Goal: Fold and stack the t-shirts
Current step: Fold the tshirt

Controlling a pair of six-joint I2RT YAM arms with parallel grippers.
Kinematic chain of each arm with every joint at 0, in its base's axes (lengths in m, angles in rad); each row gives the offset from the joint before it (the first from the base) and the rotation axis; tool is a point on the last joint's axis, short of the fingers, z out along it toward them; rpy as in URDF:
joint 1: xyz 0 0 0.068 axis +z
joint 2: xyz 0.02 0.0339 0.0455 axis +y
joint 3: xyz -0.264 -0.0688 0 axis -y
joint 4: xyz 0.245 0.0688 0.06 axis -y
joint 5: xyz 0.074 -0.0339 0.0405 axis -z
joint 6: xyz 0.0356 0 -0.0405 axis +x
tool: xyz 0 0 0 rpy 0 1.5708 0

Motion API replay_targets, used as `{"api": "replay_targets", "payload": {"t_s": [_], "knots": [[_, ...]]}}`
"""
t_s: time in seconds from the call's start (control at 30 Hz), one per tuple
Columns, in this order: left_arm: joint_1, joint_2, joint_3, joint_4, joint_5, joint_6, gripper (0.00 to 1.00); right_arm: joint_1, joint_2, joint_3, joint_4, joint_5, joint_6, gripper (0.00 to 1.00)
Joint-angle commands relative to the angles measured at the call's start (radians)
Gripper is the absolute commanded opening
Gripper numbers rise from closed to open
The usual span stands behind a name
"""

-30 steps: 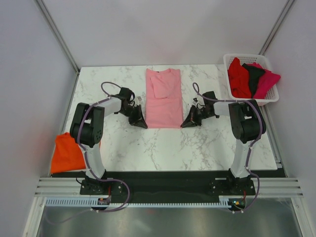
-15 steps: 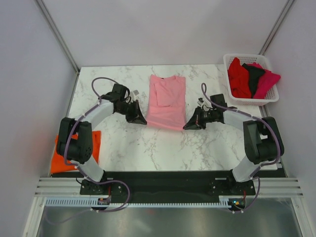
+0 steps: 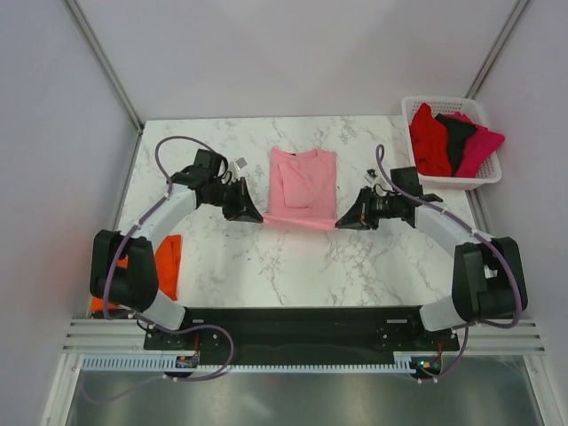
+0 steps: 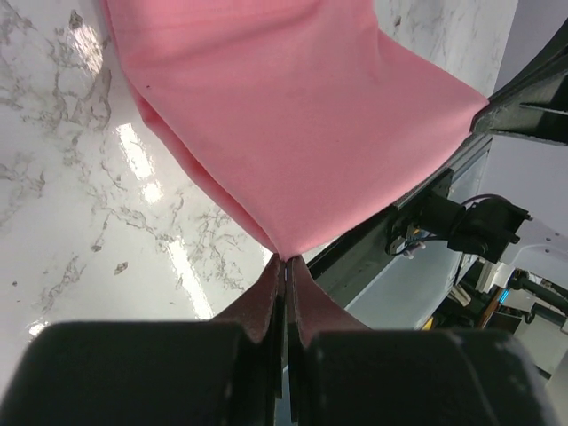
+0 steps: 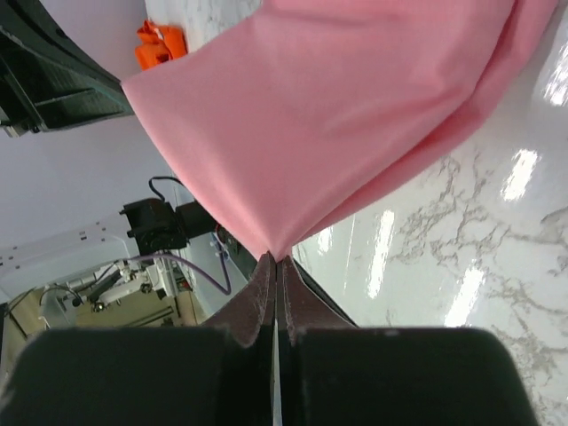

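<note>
No text, label, brand, number or sign can be read in any of the views. The light pink t-shirt (image 3: pixel 302 182), in the middle of the top view and filling much of both wrist views, shows only plain cloth. The small fittings on the rail (image 3: pixel 302 362) along the bottom of the top view are too small to tell whether they carry any marking.
</note>
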Motion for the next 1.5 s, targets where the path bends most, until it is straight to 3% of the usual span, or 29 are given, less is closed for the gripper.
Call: {"api": "replay_targets", "payload": {"t_s": [0.0,0.13,0.43,0.5,0.53,0.57,0.6,0.67,0.73,0.9,1.0,1.2,1.47], "knots": [[0.004,0.064,0.110,0.025,-0.030,0.036,0.02,-0.018,0.072,0.130,0.095,0.031,-0.023,0.00],[0.024,0.221,0.294,0.042,-0.064,0.097,0.02,-0.030,0.268,0.329,0.119,0.054,-0.062,0.00],[0.039,0.674,0.894,0.074,-0.133,0.208,0.02,-0.045,0.689,0.889,0.121,0.106,-0.145,0.00],[0.038,0.744,1.015,0.093,-0.160,0.220,0.15,-0.047,0.749,0.992,0.122,0.153,-0.167,0.04],[0.039,0.790,1.041,0.111,-0.166,0.231,0.30,-0.048,0.793,1.014,0.128,0.175,-0.168,0.09],[0.036,0.811,1.076,0.143,-0.174,0.235,0.38,-0.047,0.812,1.035,0.136,0.194,-0.170,0.18],[0.038,0.825,1.090,0.156,-0.202,0.238,0.43,-0.048,0.829,1.075,0.145,0.216,-0.179,0.36],[0.032,0.839,1.107,0.166,-0.237,0.243,0.53,-0.048,0.861,1.106,0.145,0.267,-0.184,0.45],[0.030,0.826,1.082,0.166,-0.266,0.245,0.59,-0.048,0.857,1.120,0.145,0.264,-0.205,0.48],[0.030,0.734,0.973,0.133,-0.285,0.260,0.62,-0.048,0.808,1.059,0.139,0.202,-0.236,0.51],[0.030,0.704,0.916,0.067,-0.236,0.292,0.71,-0.048,0.794,1.004,0.138,0.137,-0.221,0.49],[0.038,0.704,0.847,-0.004,-0.159,0.324,0.75,-0.045,0.769,0.868,0.138,0.063,-0.196,0.46],[0.038,0.776,0.830,-0.018,-0.110,0.327,0.79,-0.038,0.821,0.857,0.129,0.023,-0.187,0.45]]}}
